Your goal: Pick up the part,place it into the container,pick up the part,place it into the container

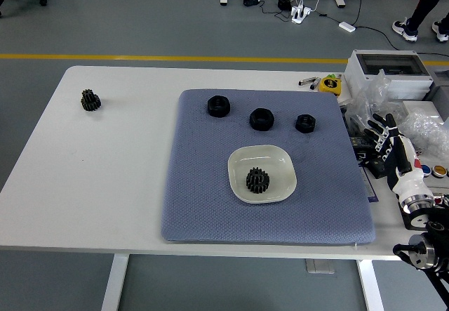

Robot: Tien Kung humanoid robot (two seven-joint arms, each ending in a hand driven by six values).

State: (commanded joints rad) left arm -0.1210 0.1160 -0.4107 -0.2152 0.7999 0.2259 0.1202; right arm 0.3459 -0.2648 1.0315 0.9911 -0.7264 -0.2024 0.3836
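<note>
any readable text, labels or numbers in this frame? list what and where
None readable.
Yellow item at the mat's far right corner: dark marking, too blurred to read.
Grey box on the right: no legible label.
Gears, nuts and white dish: no print visible.

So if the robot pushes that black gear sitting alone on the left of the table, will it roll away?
Probably not: the gear seems to sit on a flat face. Tipped onto its teeth, it might roll bumpily. It looks stiff, likely heavy for its size.
</note>
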